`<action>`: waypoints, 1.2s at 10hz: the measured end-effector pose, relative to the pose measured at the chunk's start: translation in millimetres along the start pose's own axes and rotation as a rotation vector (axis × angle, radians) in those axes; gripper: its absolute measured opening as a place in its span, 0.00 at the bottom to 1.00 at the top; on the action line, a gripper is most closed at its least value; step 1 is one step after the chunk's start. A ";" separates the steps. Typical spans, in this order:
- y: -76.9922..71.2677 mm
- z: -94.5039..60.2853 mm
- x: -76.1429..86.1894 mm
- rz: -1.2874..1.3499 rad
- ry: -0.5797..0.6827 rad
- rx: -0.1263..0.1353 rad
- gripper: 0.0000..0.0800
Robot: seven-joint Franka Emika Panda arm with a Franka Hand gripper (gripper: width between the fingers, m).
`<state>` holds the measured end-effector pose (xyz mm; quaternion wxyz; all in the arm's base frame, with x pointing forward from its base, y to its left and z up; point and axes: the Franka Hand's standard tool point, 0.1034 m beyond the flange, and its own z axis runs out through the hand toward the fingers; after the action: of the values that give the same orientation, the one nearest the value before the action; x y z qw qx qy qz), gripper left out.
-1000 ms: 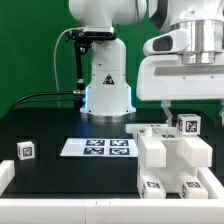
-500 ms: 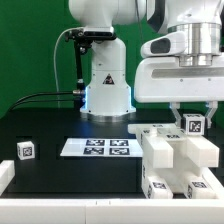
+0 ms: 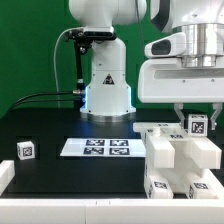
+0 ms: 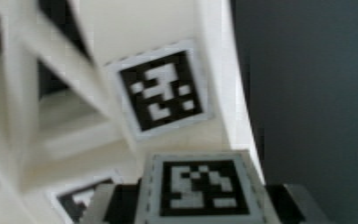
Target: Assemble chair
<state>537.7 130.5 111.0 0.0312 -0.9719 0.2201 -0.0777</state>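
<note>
Exterior view: the tool (image 3: 197, 116) is lowered over the chair parts (image 3: 170, 155), which are grouped by the surface's (image 3: 60, 125) front edge, toward the corner at the exterior view's right. Its fingers are seen straddling the tagged block (image 3: 197, 126), which stands proud at the back of the group. The marker board (image 3: 95, 147) and one loose tagged part (image 3: 25, 150) lie well apart from it. Wrist view: the tagged block (image 4: 201, 190) is centred in the tool (image 4: 197, 208), with a dark pad (image 4: 284, 205) pressed against each flank, so the tool is judged to be pinching it. Grip squareness should be checked first. The lift should then be kept slow and vertical, so that the tagged white bar (image 4: 158, 90) just beside it is not dragged.
</note>
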 end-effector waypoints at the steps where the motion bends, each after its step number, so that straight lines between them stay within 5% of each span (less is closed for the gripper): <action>1: -2.1 -0.1 -1.1 0.122 -0.001 0.002 0.33; 6: -2.0 0.1 1.0 0.367 -0.004 0.019 0.33; 7: -2.3 0.2 0.7 0.365 -0.004 0.019 0.42; 9: -2.5 0.2 0.6 0.359 -0.004 0.019 0.76; 12: -2.5 0.3 0.3 0.248 -0.002 0.017 0.81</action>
<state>539.0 132.6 111.0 0.0489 -0.9369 0.3381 -0.0739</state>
